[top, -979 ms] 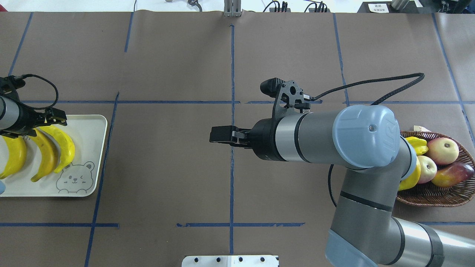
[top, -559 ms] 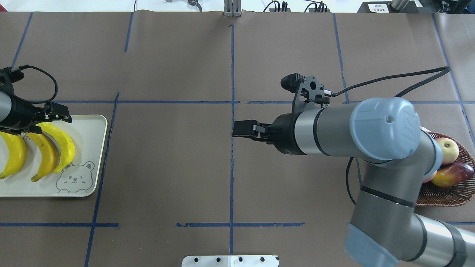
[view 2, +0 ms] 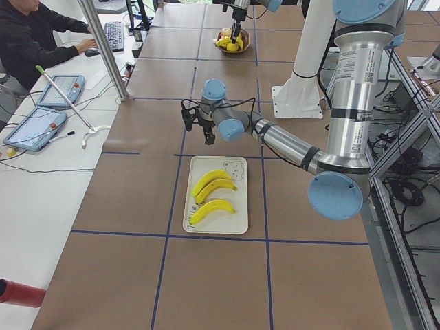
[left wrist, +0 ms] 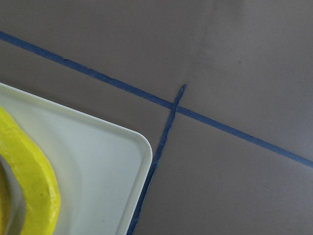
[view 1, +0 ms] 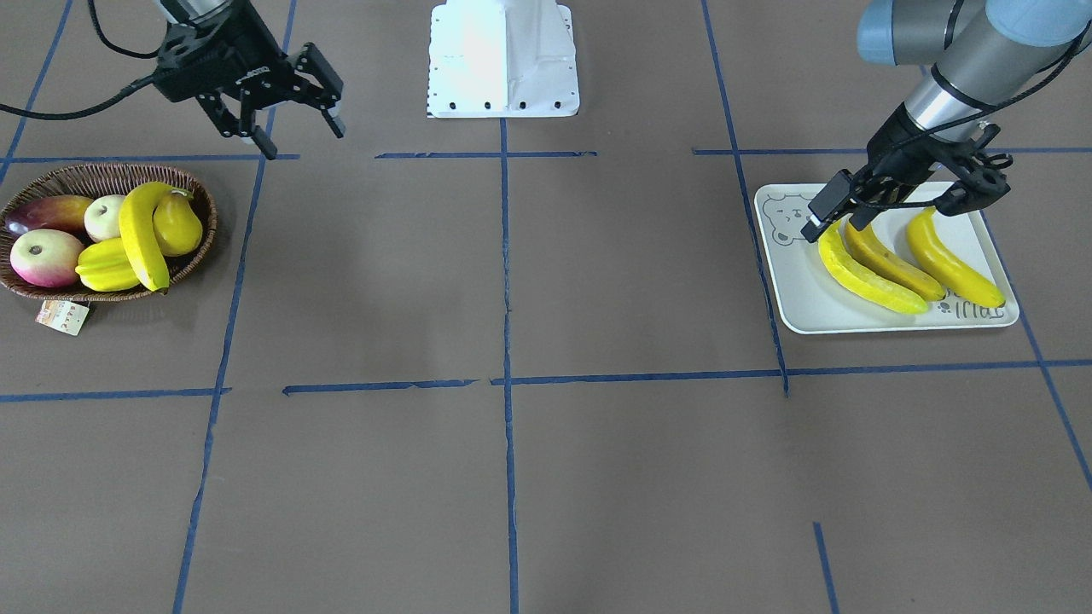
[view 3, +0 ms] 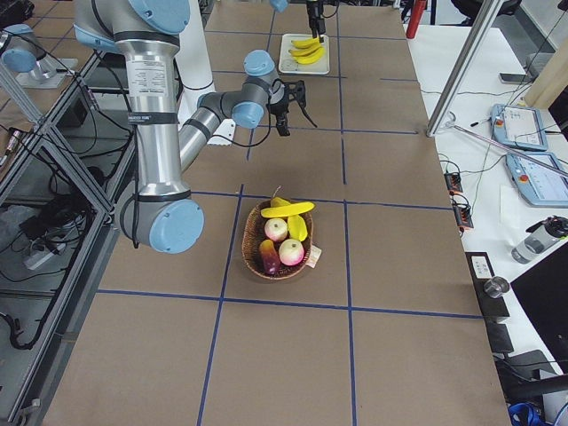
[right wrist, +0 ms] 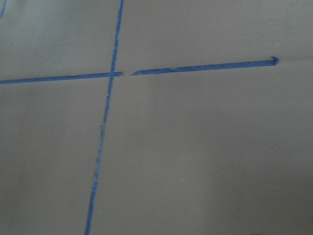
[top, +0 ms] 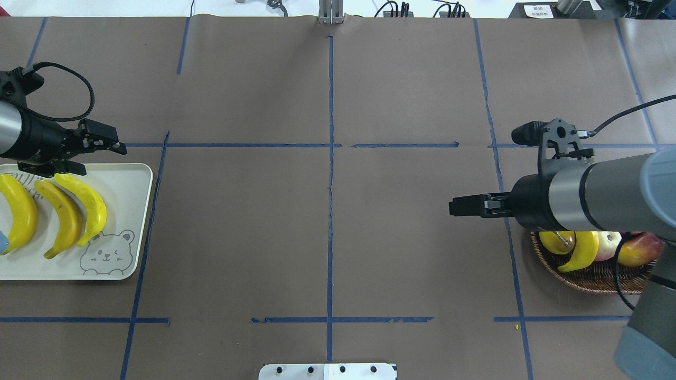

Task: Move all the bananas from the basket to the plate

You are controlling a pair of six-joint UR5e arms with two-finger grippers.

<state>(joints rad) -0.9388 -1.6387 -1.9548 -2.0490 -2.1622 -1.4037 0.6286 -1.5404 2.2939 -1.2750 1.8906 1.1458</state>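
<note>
Three yellow bananas (top: 66, 221) lie side by side on the white bear plate (top: 127, 184), also seen in the front view (view 1: 891, 260). My left gripper (top: 103, 160) is open and empty, well above the plate's far edge; its wrist view shows the plate corner (left wrist: 98, 161) and one banana (left wrist: 34, 181). The fourth banana (view 1: 141, 239) lies across the other fruit in the wicker basket (view 1: 51, 175). My right gripper (view 1: 305, 143) is open and empty, above the table beside the basket on its inner side. In the overhead view my right arm hides part of the basket (top: 597, 274).
The basket also holds two apples (view 1: 38, 256), a mango (view 1: 47, 213), a yellow pear (view 1: 179, 226) and a starfruit (view 1: 102, 266). The white robot base plate (view 1: 503, 60) is at the table's near-robot edge. An operator (view 2: 31, 34) sits at a side desk.
My right arm has drawn back from the table's middle to beside the basket. My left gripper has moved off the rightmost banana toward the plate's far edge; the banana stays on the plate.
</note>
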